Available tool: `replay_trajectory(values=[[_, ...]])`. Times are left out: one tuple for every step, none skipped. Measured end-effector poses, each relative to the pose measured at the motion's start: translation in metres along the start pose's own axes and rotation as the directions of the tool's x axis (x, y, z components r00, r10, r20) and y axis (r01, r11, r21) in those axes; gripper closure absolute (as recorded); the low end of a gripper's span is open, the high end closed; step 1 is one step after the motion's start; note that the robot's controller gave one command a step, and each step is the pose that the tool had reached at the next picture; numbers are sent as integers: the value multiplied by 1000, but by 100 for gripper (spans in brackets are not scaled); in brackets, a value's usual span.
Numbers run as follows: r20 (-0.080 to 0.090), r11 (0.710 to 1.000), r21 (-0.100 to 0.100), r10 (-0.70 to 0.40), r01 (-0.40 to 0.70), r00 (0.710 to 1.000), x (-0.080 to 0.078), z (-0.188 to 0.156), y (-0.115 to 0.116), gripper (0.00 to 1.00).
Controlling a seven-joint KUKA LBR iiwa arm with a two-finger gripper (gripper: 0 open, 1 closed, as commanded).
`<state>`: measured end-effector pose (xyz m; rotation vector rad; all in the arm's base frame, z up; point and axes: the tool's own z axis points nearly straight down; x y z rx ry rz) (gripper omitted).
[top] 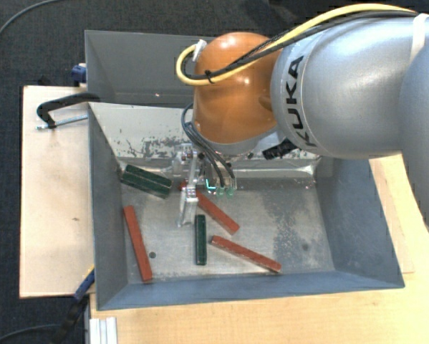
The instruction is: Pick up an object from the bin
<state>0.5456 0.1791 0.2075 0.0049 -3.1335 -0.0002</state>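
Near the middle of the bin [354,224] our tool [188,205] hung at the upper end of a red-brown bar [218,216]; released or clenched, we could not tell. We judged the bar light, stiff, smooth, best pinched across its midpoint.

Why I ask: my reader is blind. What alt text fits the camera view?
The arm's gripper hangs low over the middle of a grey metal bin, beside a short red-brown stick. Around it lie a dark green stick, a dark green block and two longer red-brown sticks.
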Motion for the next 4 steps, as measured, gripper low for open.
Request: replay_trajectory(values=[[3,784,-1,621,-621,784,15,67,-85,0],[9,878,-5,478,-478,878,-35,137,-73,0],[10,877,-7,480,-480,877,-36,135,-74,100],[18,862,-14,506,-506,862,-47,-13,-66,100]])
